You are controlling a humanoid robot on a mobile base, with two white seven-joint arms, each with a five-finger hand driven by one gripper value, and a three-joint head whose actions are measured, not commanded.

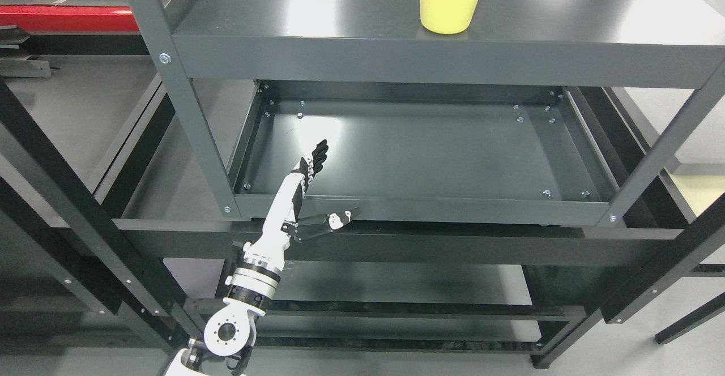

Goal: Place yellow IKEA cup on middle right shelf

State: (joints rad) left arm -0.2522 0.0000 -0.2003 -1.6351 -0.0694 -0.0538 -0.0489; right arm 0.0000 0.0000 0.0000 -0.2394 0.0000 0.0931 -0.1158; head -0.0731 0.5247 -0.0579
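Head view
Rack: a dark grey metal shelving unit (362, 53) fills the picture, seen from above and in front, with bolted corner posts.
Upper shelf: a flat, glossy board (566, 19) across the top of the picture; its front edge runs left to right just under the cup.
Yellow cup: the yellow IKEA cup (449, 2) stands upright on the upper shelf, close to that shelf's front edge and a little right of its middle; the rim is cut off by the top of the picture. Nothing touches it.
Shelf below: a tray-like shelf (430, 155) with a raised rim and small bolts at its corners lies under the upper one; its surface is bare where it shows.
Left arm: the white and black arm rises from the bottom edge left of the middle, a round arm joint (226, 330) lowest, forearm slanting up and to the right.
Left hand: the left hand (308, 189) sits at the front left corner of the tray-like shelf, over its front rim.
Fingers: the black fingers (319, 152) stretch straight and close together over the tray, the thumb (334, 221) stuck out sideways along the front rim; they grip nothing.
Hand to cup: well apart, the cup one shelf higher and further right.
Floor: pale grey floor (73, 110) shows left of the rack, with a red bar (68, 18) at the upper left.
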